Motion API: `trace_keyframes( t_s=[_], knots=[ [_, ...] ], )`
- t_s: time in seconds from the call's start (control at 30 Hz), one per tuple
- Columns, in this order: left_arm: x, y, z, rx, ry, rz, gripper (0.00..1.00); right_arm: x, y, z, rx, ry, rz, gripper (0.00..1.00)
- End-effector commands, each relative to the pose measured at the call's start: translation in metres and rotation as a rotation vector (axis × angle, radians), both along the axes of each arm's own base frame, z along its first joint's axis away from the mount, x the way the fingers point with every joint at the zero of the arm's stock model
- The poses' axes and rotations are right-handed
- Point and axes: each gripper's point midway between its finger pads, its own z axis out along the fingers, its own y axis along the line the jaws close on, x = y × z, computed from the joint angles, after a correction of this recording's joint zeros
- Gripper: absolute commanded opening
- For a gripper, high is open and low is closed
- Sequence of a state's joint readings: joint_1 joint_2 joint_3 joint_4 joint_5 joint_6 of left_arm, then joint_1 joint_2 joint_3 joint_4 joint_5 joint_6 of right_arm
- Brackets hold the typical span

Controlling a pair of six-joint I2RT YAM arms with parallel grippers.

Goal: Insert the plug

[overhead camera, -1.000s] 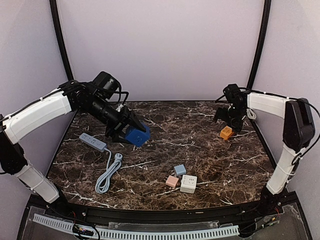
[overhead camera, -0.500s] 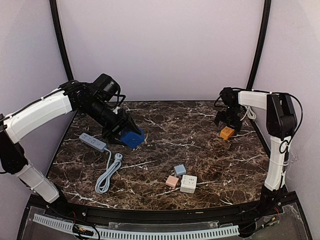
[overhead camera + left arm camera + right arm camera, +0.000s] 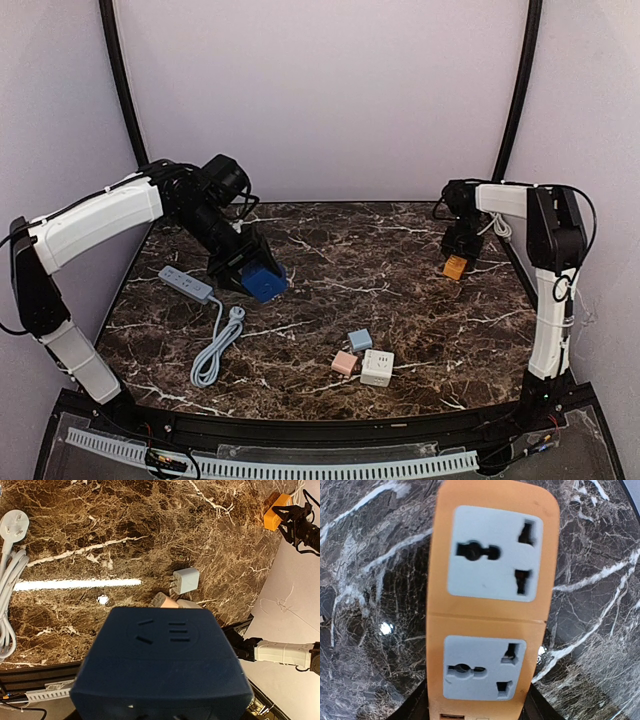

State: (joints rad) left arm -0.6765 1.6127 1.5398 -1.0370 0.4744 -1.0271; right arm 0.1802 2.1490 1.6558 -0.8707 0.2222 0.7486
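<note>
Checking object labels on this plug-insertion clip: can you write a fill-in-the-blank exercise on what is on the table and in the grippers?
1. The left gripper holds a cube socket whose colour is ____.
2. In the right wrist view, the orange socket block shows ____ grey outlet faces.
3. Seen from the top camera, the white power strip and its coiled cable lie on the ____ half of the table.

Missing words: blue; two; left.
</note>
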Motion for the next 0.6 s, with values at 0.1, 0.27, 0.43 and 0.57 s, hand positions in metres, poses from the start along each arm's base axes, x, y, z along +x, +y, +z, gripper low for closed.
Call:
trace_keyframes(
  t_s=[0.1, 0.27, 0.43, 0.57],
  knots=[
    [0.000, 0.005, 0.008, 0.009, -0.021, -0.055, 0.01, 0.004, 0.010, 0.003, 0.059, -0.019, 0.060, 0.26],
    [0.008, 0.007, 0.014, 0.024, -0.102, -0.111, 0.01, -0.001, 0.036, 0.008, 0.089, -0.021, 0.196, 0.05],
    [0.016, 0.018, 0.022, 0.095, -0.215, -0.185, 0.01, -0.016, 0.073, 0.013, 0.081, -0.004, 0.344, 0.00],
    [0.019, 0.025, 0.026, 0.132, -0.262, -0.223, 0.01, -0.030, 0.114, 0.015, 0.094, 0.001, 0.487, 0.00]
  ],
)
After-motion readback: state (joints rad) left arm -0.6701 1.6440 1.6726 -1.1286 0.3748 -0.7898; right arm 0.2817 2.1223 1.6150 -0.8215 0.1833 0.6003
